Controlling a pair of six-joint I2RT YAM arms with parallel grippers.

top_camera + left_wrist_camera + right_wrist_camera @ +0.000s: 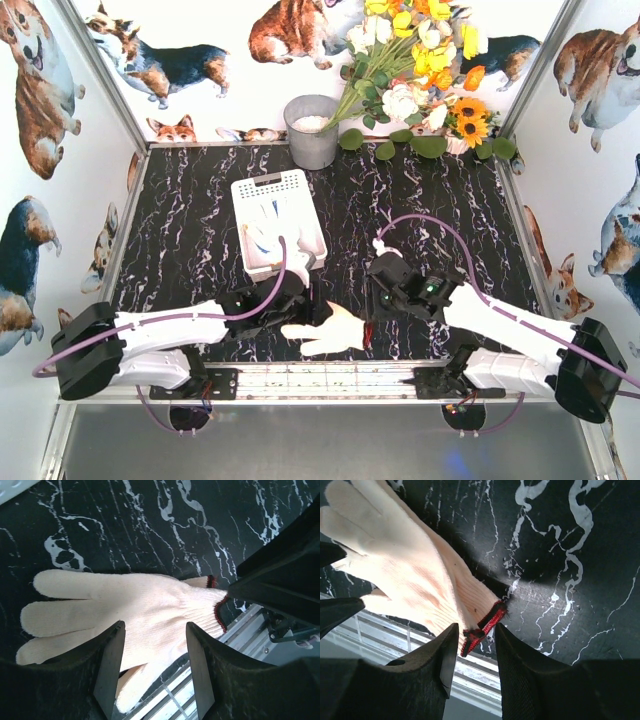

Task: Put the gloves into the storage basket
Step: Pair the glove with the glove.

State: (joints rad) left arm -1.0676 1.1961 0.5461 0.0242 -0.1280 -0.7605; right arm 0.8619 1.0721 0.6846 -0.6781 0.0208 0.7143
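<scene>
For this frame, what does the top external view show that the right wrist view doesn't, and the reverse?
Only top external: the storage basket with gloves inside, the grey bucket, the flowers. Only right wrist: the red cuff trim up close, at the tips of the open right claw. Both: the beige glove lying on the black marble table by its near edge.

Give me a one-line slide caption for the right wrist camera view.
Right tool, open, above the cuff end of a red-trimmed cream knit glove at the edge of the black marble table.

Staged test booth — corgi-print walls (40, 150), marble-look tabletop (190, 230)
</scene>
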